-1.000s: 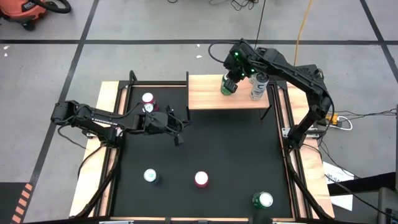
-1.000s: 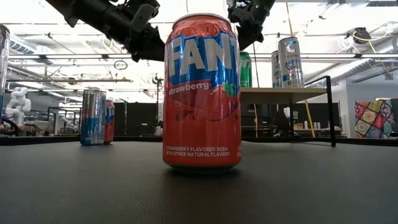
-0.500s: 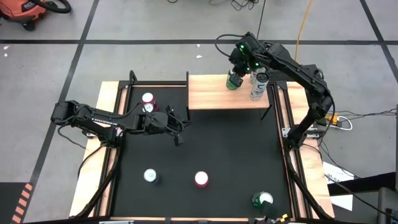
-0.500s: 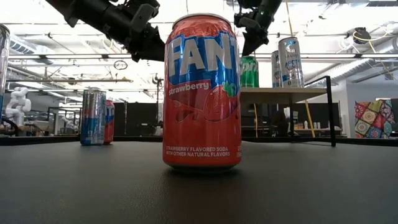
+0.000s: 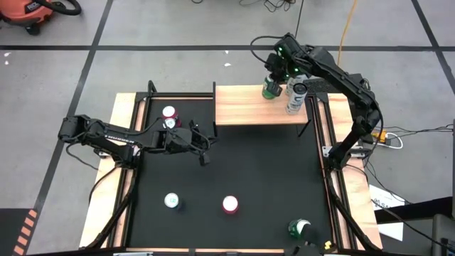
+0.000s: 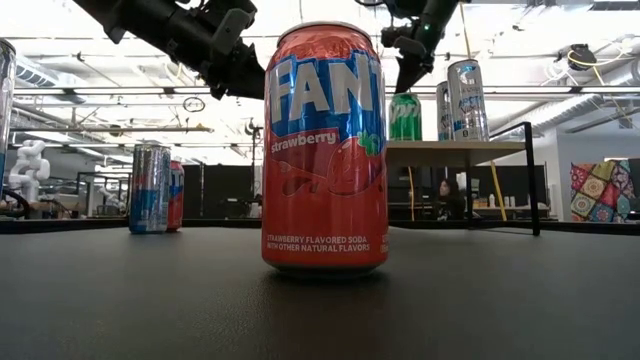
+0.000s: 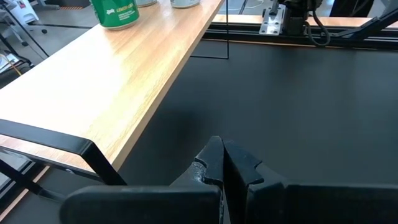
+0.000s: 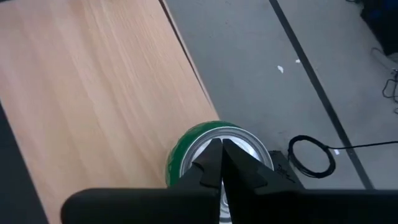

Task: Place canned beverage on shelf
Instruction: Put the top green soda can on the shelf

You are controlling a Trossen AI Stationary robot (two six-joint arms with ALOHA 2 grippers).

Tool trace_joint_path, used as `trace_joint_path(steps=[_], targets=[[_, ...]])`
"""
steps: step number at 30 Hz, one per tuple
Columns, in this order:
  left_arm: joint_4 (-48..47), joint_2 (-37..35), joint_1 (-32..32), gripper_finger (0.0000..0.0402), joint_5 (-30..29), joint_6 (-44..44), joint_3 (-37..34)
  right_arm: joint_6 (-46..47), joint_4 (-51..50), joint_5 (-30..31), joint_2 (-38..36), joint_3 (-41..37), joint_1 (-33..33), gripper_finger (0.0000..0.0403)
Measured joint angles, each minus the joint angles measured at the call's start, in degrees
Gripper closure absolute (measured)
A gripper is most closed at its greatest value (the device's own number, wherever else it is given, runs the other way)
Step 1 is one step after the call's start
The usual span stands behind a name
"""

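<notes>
A: Under our right gripper (image 8: 221, 163), what do we list?

B: Item one: green can (image 5: 270, 88), upright, long axis vertical, at the far edge of the shelf (image 5: 242, 107). Our pincer hangs right above its lid, fingers pressed together, holding nothing.

A: Beside it?

B: Silver can (image 5: 295, 98), just to the pincer's right. Our left gripper (image 7: 222, 163), also pinched together and empty, waits well apart over the table (image 5: 270, 178); the right arm is nearer.
</notes>
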Motion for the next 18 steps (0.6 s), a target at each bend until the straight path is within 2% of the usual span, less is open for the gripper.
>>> trace_joint_path(steps=[9,18], targets=[[0.05,0.00,0.50,0.0402,0.00,0.04,0.02,1.40,-4.04,1.31,-2.19,6.06,0.97,0.0403],[-0.05,0.00,0.50,0.0402,0.00,0.00,0.04,2.37,-7.37,1.30,-1.06,6.08,0.98,0.0403]])
